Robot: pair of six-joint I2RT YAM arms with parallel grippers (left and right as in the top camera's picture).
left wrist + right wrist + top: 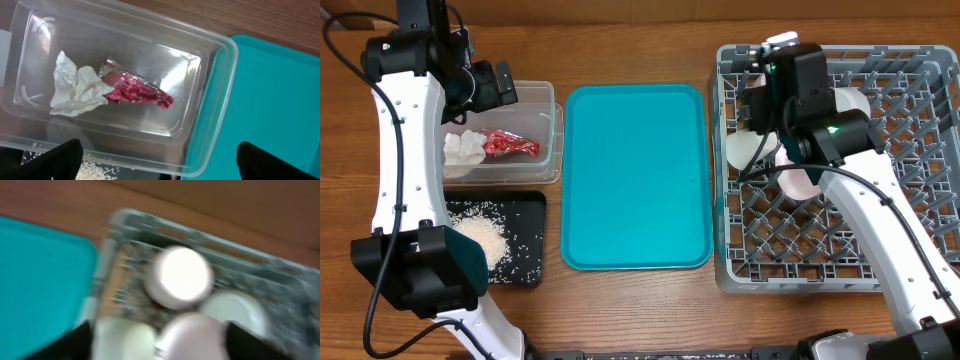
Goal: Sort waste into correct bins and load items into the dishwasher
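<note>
Basically the right gripper (pixel 160 335) hangs spread wide straight above the pale dishes (pixel 182 277) parked in the dish rack (pixel 770 260); left gripper (pixel 157 160) is spread too, over the clear tub (pixel 220 100) with wrapper (pixel 137 90) and napkin (pixel 75 90).

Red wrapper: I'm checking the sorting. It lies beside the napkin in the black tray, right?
No. The wrapper lies beside the napkin in the clear tub, not in the black tray. The left wrist view shows it.
</note>
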